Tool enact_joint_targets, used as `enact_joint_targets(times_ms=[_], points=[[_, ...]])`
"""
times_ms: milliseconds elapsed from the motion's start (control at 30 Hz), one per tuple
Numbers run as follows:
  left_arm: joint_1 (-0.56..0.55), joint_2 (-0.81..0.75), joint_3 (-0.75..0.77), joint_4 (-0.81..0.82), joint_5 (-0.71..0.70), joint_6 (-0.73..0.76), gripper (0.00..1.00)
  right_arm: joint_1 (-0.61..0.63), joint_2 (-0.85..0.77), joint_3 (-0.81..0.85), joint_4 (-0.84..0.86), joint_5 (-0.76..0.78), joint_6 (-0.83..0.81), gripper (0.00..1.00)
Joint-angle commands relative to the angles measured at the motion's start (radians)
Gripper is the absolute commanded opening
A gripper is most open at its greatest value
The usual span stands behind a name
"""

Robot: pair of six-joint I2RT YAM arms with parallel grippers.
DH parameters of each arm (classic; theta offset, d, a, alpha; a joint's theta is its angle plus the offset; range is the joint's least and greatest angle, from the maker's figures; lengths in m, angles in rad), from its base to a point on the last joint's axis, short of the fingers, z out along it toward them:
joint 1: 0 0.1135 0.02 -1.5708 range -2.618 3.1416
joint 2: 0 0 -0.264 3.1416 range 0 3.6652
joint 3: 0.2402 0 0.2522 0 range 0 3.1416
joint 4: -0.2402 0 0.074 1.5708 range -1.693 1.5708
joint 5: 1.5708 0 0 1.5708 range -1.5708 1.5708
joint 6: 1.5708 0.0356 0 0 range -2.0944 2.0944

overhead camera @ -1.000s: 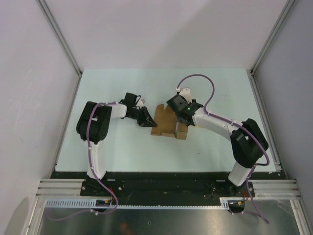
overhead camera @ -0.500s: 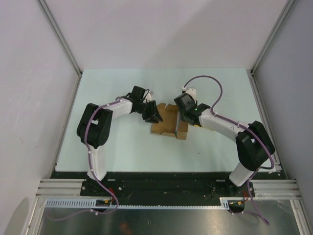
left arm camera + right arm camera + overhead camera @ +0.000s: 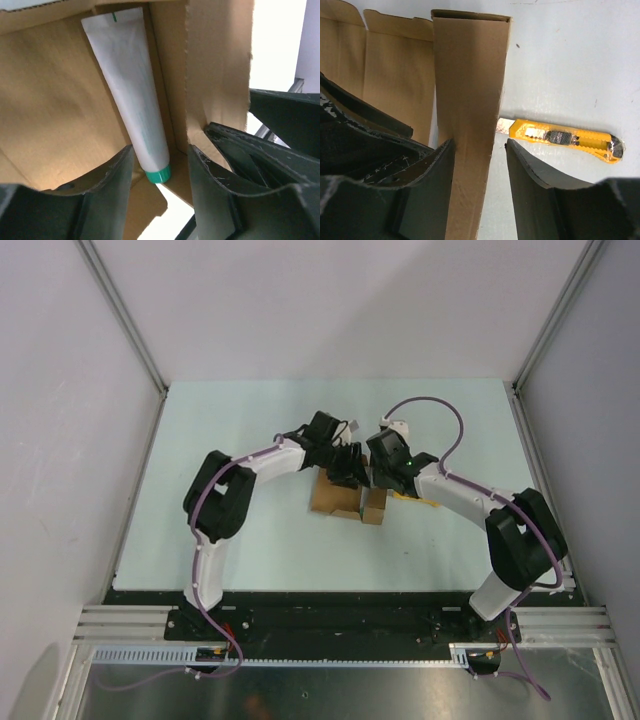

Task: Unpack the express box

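Flat brown cardboard express box [image 3: 335,497] lies opened on the pale counter [image 3: 250,420]; we judge the open left end effector [image 3: 161,159] should close squarely on the white teal-capped tube [image 3: 132,90] inside, while the right end effector [image 3: 480,147], open astride a flap [image 3: 467,75], steadies it.

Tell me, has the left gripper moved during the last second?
Yes. The left gripper swung to the right across the table, from beside the cardboard box to right over it.
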Motion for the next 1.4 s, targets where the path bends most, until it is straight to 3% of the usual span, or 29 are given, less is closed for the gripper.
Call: enact_joint_targets(times_ms=[0,133,633,833,1033,1133,1267,1367], points=[[-0.032,0.043,0.047,-0.008,-0.101,0.01,0.55,-0.022,0.017,-0.05,-0.059,-0.013,-0.018,0.5],[-0.05,0.049,0.032,-0.006,-0.161,0.018,0.62,-0.03,0.014,-0.059,-0.053,-0.023,-0.018,0.52],[-0.075,0.07,0.014,0.017,-0.231,-0.033,0.61,-0.044,0.016,-0.09,-0.021,-0.062,-0.007,0.46],[-0.125,0.075,0.017,0.017,-0.353,-0.012,0.52,-0.047,0.022,-0.09,-0.026,-0.063,-0.003,0.46],[-0.153,0.084,0.006,0.017,-0.377,-0.016,0.49,-0.054,0.025,-0.089,-0.029,-0.059,0.002,0.46],[-0.153,0.084,-0.002,0.015,-0.385,-0.019,0.42,-0.059,0.026,-0.09,-0.032,-0.059,0.008,0.46],[-0.153,0.089,0.004,0.012,-0.376,-0.019,0.24,-0.064,0.028,-0.09,-0.035,-0.057,0.011,0.45],[-0.15,0.073,0.006,0.007,-0.389,-0.009,0.16,-0.067,0.028,-0.092,-0.033,-0.054,0.009,0.45]])
